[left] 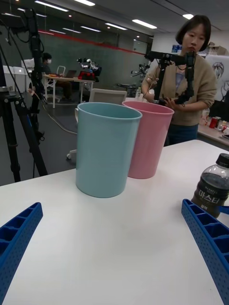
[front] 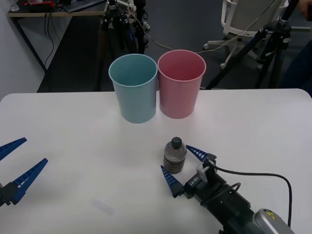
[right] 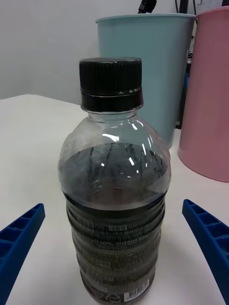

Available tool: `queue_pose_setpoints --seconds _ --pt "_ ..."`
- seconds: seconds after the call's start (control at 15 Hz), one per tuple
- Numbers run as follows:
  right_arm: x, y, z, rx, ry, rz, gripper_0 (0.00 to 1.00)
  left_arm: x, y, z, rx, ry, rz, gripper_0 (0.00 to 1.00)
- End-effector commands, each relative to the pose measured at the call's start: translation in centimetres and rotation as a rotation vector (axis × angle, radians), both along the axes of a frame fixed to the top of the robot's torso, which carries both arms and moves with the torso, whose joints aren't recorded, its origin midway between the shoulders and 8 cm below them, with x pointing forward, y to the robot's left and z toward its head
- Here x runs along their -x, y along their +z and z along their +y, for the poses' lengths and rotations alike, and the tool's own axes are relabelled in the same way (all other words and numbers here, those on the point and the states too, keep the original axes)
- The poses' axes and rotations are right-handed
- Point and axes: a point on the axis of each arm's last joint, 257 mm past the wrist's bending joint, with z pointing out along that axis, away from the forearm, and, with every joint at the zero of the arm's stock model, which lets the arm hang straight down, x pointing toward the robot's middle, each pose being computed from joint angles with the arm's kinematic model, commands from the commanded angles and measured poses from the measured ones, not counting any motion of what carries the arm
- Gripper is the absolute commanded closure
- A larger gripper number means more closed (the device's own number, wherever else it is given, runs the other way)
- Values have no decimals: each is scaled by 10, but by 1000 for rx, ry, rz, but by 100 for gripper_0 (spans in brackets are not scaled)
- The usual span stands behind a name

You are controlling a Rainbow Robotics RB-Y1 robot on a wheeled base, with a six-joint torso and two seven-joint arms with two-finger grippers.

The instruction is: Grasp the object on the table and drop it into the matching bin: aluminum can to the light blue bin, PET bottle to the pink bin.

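The PET bottle (front: 175, 156) stands upright on the white table (front: 73, 141), clear with a dark cap and a dark ribbed lower body. My right gripper (front: 184, 165) is open, one blue finger on each side of the bottle and apart from it. Up close, the bottle (right: 114, 190) stands midway between the fingertips (right: 19, 233). The light blue bin (front: 133, 87) and the pink bin (front: 180, 83) stand side by side at the table's far edge, behind the bottle. My left gripper (front: 17, 163) is open and idle at the table's left side. From there the bottle (left: 213, 186) appears off to one side.
Tripods, cables and a white chair stand on the floor beyond the table's far edge. A person stands behind the bins (left: 143, 143) in the left wrist view, touching nothing on the table.
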Motion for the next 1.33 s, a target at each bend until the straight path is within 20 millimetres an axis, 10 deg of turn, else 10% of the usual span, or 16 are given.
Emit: queue_pose_setpoints --seconds 0.07,0.93,1.0,1.13,1.33 --pt "-7 -4 5 -8 -4 12 0 0 0 0 0 0 0 0" --pt "-35 2 20 -33 17 -14 0 0 0 0 0 0 0 0" --pt "-35 3 20 -30 16 -17 15 0 0 0 0 0 0 0" --pt "-36 3 18 -26 13 -21 82 0 0 0 0 0 0 0" --pt "-36 3 17 -27 13 -24 95 0 0 0 0 0 0 0"
